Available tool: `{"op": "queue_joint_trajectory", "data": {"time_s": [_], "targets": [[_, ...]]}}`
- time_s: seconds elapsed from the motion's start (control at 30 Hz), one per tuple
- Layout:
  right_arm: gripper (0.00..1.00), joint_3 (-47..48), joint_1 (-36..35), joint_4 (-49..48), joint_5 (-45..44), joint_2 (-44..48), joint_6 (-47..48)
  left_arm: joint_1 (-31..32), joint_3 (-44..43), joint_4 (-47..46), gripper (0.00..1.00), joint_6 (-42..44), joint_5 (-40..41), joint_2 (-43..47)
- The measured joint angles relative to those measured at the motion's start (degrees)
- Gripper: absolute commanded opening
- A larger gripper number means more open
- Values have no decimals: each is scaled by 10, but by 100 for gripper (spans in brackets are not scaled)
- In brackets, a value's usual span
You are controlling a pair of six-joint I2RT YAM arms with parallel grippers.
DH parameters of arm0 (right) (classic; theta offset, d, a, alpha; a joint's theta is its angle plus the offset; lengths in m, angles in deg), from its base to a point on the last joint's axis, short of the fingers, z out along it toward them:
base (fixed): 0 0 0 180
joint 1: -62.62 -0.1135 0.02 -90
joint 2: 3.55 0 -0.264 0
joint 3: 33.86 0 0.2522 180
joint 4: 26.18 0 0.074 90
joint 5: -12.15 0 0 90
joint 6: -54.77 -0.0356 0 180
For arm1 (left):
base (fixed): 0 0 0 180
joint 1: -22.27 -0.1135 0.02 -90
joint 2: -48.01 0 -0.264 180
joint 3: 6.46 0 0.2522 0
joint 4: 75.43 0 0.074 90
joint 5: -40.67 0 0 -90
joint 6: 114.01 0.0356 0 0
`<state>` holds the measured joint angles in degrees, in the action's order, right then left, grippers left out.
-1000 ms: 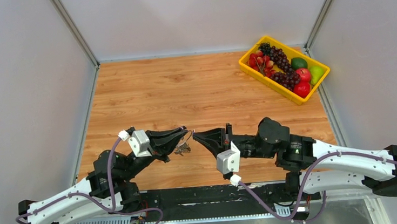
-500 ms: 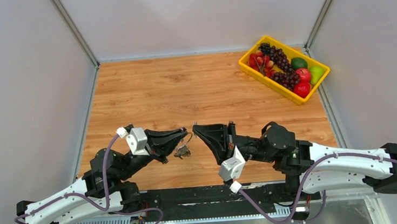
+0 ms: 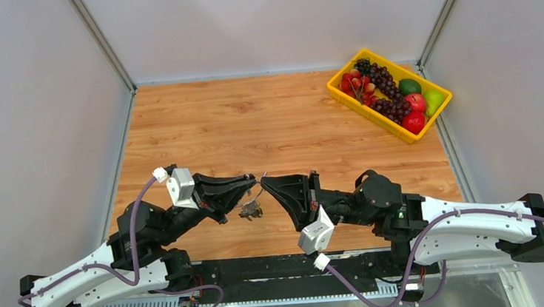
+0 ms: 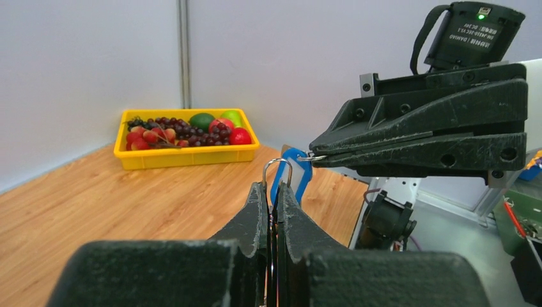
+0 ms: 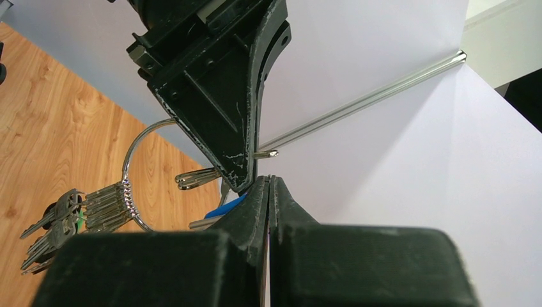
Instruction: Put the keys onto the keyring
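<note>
Keys [image 5: 75,214] hang bunched on the keyring [image 5: 130,167], shafts fanning down toward the table [image 3: 251,122]. We see the left end effector [image 3: 253,179] clamped shut on the keyring, its loop pointing at the right end effector [image 3: 267,183], which pinches a blue-tagged key [image 4: 301,176].

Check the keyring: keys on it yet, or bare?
Not bare: the right wrist view shows a bunch of keys already threaded on the keyring, hanging from its wire.

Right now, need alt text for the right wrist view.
The left gripper hangs from above, gripping a keyring with a bunch of keys dangling over the wooden table. The right gripper meets it tip to tip, seemingly pinching a blue-tagged key.
</note>
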<state>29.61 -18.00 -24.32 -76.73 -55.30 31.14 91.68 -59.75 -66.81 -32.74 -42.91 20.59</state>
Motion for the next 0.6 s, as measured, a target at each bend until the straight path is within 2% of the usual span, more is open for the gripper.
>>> {"op": "queue_joint_trajectory", "data": {"time_s": [0.6], "targets": [[0,0,-6,0,19,-14,4,0,-26,30,0,-30,-24,-37]]}}
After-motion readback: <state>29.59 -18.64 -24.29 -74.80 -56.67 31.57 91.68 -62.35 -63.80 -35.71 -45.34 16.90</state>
